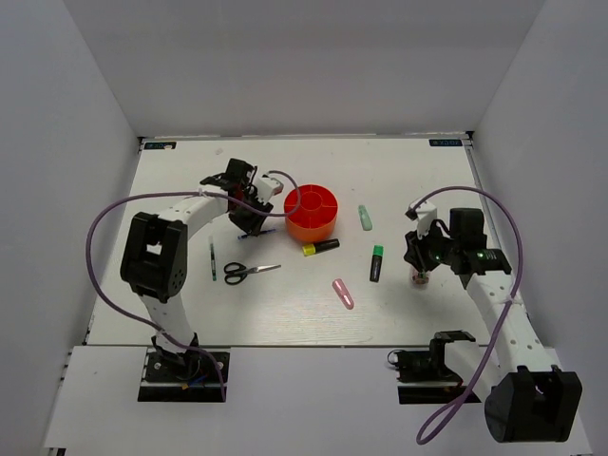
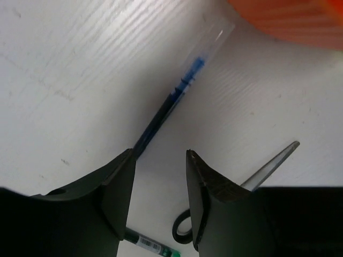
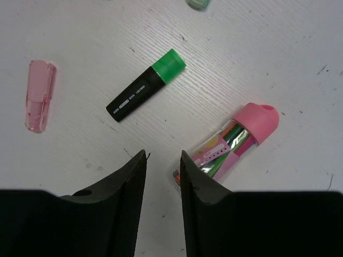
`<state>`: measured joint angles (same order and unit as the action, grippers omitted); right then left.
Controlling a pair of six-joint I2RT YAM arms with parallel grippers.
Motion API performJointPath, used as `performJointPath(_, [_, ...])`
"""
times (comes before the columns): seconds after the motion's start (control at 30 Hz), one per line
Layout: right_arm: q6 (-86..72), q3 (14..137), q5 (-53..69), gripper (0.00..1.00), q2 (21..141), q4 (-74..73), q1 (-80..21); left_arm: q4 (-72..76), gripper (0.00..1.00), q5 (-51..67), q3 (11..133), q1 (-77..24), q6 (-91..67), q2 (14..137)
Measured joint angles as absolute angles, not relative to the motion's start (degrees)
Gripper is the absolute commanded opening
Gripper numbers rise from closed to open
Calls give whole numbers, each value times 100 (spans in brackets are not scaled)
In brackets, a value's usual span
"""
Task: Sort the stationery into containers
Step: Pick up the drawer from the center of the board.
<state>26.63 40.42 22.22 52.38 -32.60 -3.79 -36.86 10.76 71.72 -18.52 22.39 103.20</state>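
My left gripper [image 2: 161,152] [image 1: 249,223] hangs open just left of the red-orange organizer [image 1: 311,211] [image 2: 289,21]. A clear pen with blue ink [image 2: 182,91] lies on the table in front of it, its near end passing behind the left fingertip; nothing is between the jaws. My right gripper [image 3: 163,152] [image 1: 421,266] stands open with a narrow gap above the pink-capped clear tube. The pink-capped clear tube [image 3: 236,142] lies below its right finger, outside the jaws. The green-capped marker [image 3: 144,92] [image 1: 376,263] and the pink highlighter [image 3: 40,96] [image 1: 343,293] lie ahead.
Black-handled scissors [image 1: 249,272] [image 2: 270,166] and a thin dark pen [image 1: 213,261] lie near the left arm. A yellow-capped marker [image 1: 321,247] sits just below the organizer, a pale green highlighter [image 1: 365,218] to its right. White walls enclose the table.
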Motion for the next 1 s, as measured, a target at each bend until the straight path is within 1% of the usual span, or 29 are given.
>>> performJointPath(0.13, [2663,4038,2215,35,5363,-3229,-379,-3701,53,1140,7649,-1931,2469,10757])
performJointPath(0.3, [2663,4038,2121,35,5450,-3164,-377,-3682,50,1140,7795,-2008,2624,11150])
performJointPath(0.33, [2663,4038,2110,33,5457,-3155,-377,-3684,46,1140,7795,-2016,2637,11216])
performJointPath(0.37, [2668,4038,2106,33,5463,-3151,-377,-3686,46,1138,7795,-2029,2655,11284])
performJointPath(0.4, [2665,4038,2097,30,5476,-3151,-377,-3671,46,1129,7795,-2040,2676,11319])
performJointPath(0.5, [2661,4038,2080,29,5527,-3153,-379,-3527,46,1122,7745,-2047,2694,11312])
performJointPath(0.53, [2659,4038,2073,29,5542,-3153,-379,-3476,43,1118,7703,-2047,2696,11290])
performJointPath(0.57, [2657,4038,2071,29,5551,-3153,-377,-3380,36,1090,7631,-2047,2709,11257])
performJointPath(0.63, [2657,4038,2069,29,5555,-3153,-377,-3225,27,1044,7491,-2049,2694,11187])
performJointPath(0.67, [2655,4038,2069,29,5553,-3153,-379,-3103,18,1007,7387,-2069,2685,11131])
performJointPath(0.73, [2648,4038,2069,27,5551,-3151,-377,-2880,11,882,7175,-2102,2668,11015])
performJointPath(0.77, [2633,4038,2069,27,5546,-3153,-377,-2768,4,805,7074,-2117,2657,10956])
performJointPath(0.83, [2615,4038,2069,26,5527,-3153,-377,-2545,0,635,6884,-2174,2630,10844])
performJointPath(0.87, [2602,4038,2071,26,5509,-3153,-377,-2440,0,578,6790,-2191,2615,10787])
performJointPath(0.9, [2593,4038,2071,27,5489,-3151,-377,-2333,0,532,6694,-2198,2589,10731])
performJointPath(0.93, [2589,4038,2073,44,5472,-3151,-377,-2244,0,493,6611,-2187,2554,10674])
performJointPath(0.97, [2569,4038,2075,52,5459,-3153,-377,-2209,0,447,6554,-2158,2515,10630])
performJointPath(1.0, [2554,4038,2082,55,5448,-3151,-377,-2198,0,401,6512,-2106,2451,10595])
